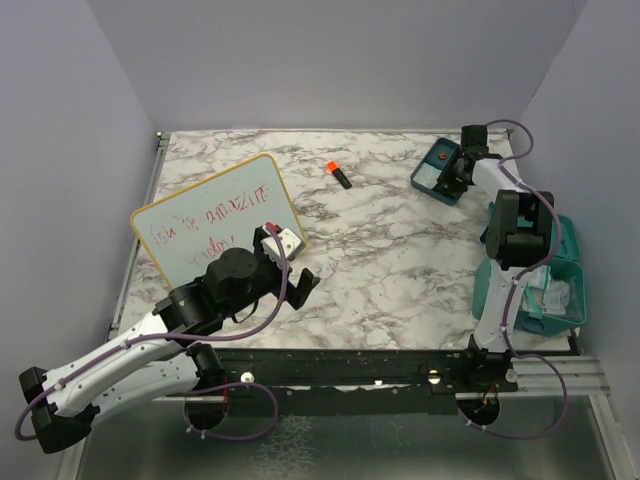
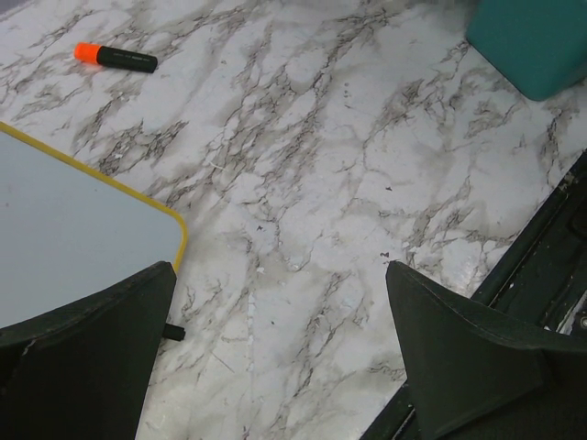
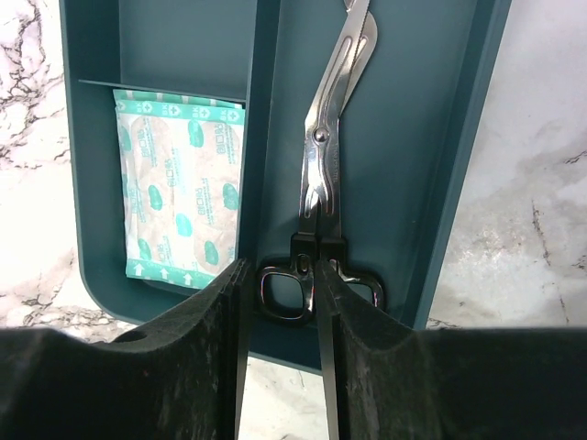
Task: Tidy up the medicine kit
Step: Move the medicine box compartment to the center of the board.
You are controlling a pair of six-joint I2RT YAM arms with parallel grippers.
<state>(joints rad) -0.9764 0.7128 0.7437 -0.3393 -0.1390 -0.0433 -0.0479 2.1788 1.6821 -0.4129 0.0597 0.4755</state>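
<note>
**Status.** The task is judged to be partway done. The tray (image 3: 413, 137) lies directly beneath the right jaws. It already holds these items, among others:

- A packet (image 3: 179, 192) of printed dressings lies flat in the compartment to the left of the jaws.
- The scissors (image 3: 316, 174) lie in the long compartment straight ahead of the jaws, blades pointing away.

**Jaws.**

- The right jaws are partly closed around the left handle ring of the scissors. The pictures do not show whether they press on the ring or only flank it.
- The left jaws are released and spread wide, with nothing between them. They hang over bare counter (image 2: 303, 183).

**Remaining work (judgement).**

- The tray is not seated in the case (image 1: 574, 268), which stands well behind the right jaws, beside that arm's base.
- Seating the tray and closing the case appear to be outstanding.
- A marker (image 1: 338, 174) lies loose on the counter, far ahead of the left jaws. Whether it belongs in the case cannot be told.
- The board (image 1: 210, 225) lies just left of the left jaws.

**Appearance.** The case and tray are teal hard plastic with rounded corners. The tray is shallow and split by thin upright dividers. The case is open and holds pale packets too small to identify.
</note>
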